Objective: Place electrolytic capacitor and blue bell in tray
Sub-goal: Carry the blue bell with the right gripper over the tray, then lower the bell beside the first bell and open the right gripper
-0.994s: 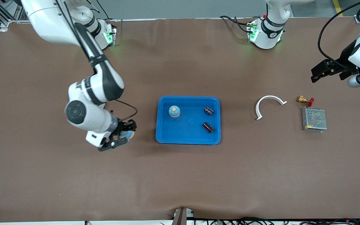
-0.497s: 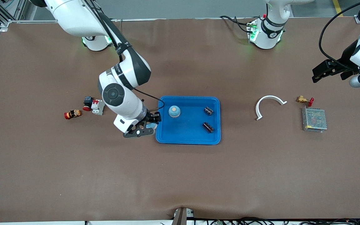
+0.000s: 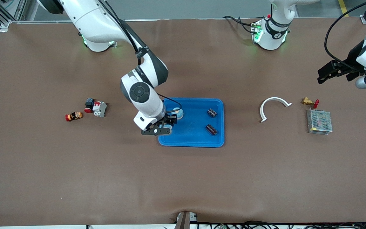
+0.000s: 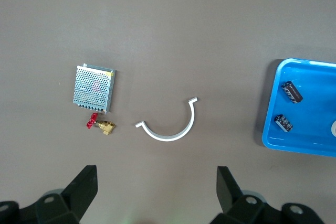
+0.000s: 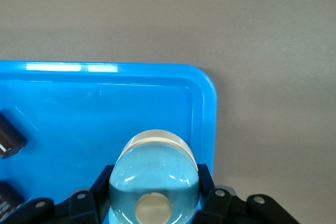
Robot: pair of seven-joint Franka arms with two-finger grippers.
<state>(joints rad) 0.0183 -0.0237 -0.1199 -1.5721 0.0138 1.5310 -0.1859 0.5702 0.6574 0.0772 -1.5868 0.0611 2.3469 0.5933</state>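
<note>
Item: right end effector (image 3: 167, 126), clamped on a blue bell (image 5: 154, 174); I have carried it from bare table to over the tray (image 3: 192, 141) at frame centre, ready for release. Left end effector (image 4: 155, 190) waits, spread wide, empty.

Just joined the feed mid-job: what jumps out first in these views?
The shallow bright-blue plastic tray at mid-table stands out first, with two dark cylindrical capacitors lying in it. The right pincer hangs over the tray's edge toward the right arm's end, shut on a pale blue domed bell. The left pincer waits open above the left arm's end, over bare table.
</note>
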